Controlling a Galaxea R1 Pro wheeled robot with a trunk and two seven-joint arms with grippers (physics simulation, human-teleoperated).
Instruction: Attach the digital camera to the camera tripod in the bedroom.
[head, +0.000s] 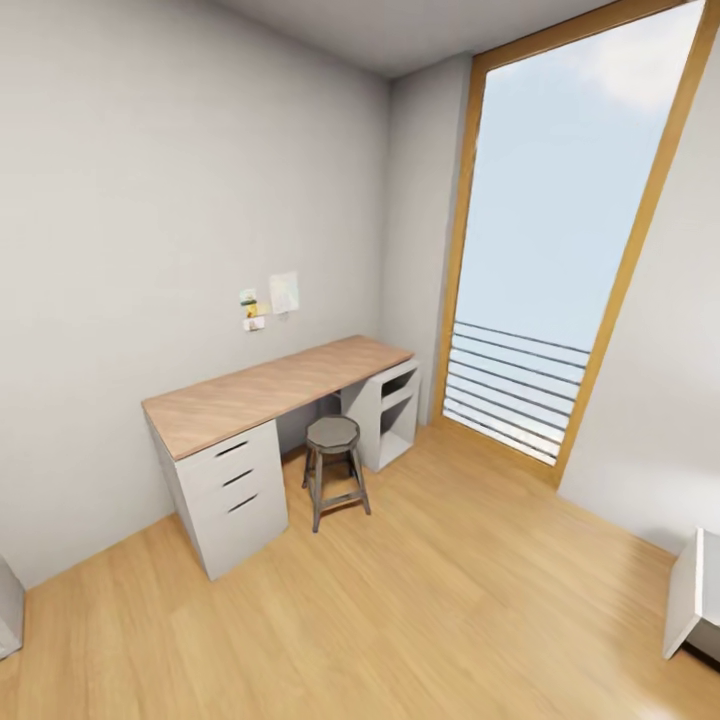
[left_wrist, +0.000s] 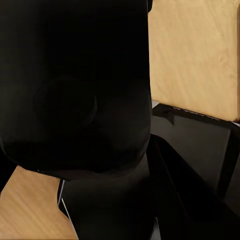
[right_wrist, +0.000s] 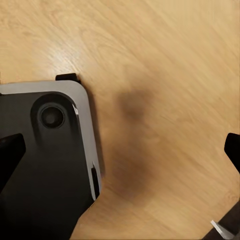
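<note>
Robot's on the move here, looking at a corner of a room with a wood-topped desk (head: 280, 388), a white drawer unit (head: 232, 492) under its near end, a little round stool (head: 333, 436) tucked beside it, and a tall window (head: 545, 250) with rails across the bottom. Neither the digital camera nor the camera tripod is anywhere I can spot, so where they sit I can't say. Going by the task alone, I'd guess the camera is rigid, light-ish and a bit slick — grab it across the flat sides of the body, stay off the lens. The right gripper (right_wrist: 122, 152) looks spread wide, tips at opposite edges over bare plank floor (head: 420, 600) and the robot's own base (right_wrist: 45, 155); the left wrist view is dark robot body, so I cannot tell that claw's state. Plenty of open floor in the middle — desk corner, stool and a white panel (head: 690, 590) at the right are the edges to mind.
</note>
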